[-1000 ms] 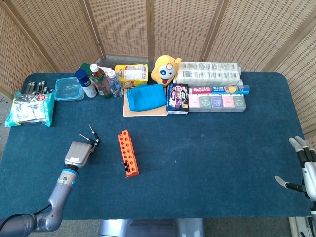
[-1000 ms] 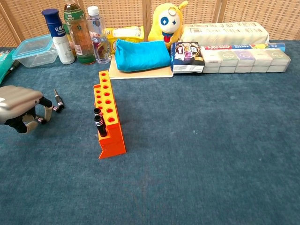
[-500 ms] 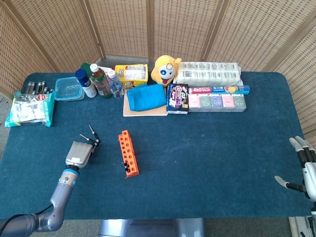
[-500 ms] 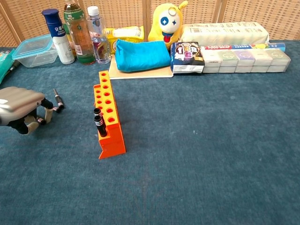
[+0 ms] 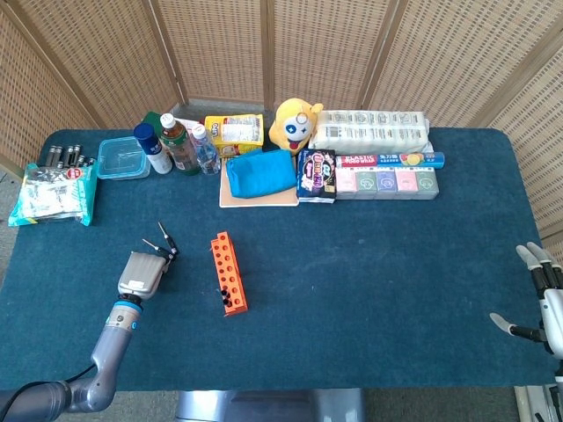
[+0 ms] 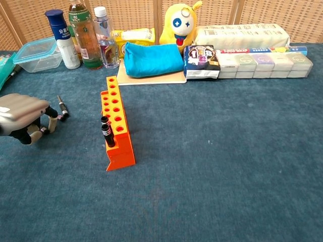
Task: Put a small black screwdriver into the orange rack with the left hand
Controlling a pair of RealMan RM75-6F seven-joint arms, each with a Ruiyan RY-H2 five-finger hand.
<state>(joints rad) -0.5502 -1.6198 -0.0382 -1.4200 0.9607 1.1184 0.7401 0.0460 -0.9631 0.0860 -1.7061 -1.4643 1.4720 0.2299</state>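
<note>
On the blue table (image 5: 369, 281), biggest thing first: the back row of clutter has a clear plastic tub (image 5: 122, 157) at the left that looks empty as far as I can tell, bottles next to it, and a row of little pastel boxes (image 5: 387, 181) whose contents I can't see. Closer in is the orange rack (image 6: 116, 126), a long stepped block full of round holes, and two small black drivers (image 6: 105, 130) are already standing in the holes at its near end, the rest look free. The left hand (image 6: 22, 117) sits just left of the rack, palm down with its fingers curled toward the cloth right at the loose screwdrivers; whether it's actually pinching one I honestly can't tell, the fingertips hide it. One small black screwdriver (image 6: 61, 107) lies flat on the table just beyond the fingers, thin metal tip pointing away, and in the head view there seem to be two lying side by side there. My guess on handling: very light, rigid, a knurled handle that gives decent grip but will roll on the cloth, so it's easy to flick away. I'd pinch it on the fat handle, not the skinny shaft, so the tip can go down into a hole. The right hand (image 5: 544, 303) is way off at the far right edge, fingers spread, holding nothing.
</note>
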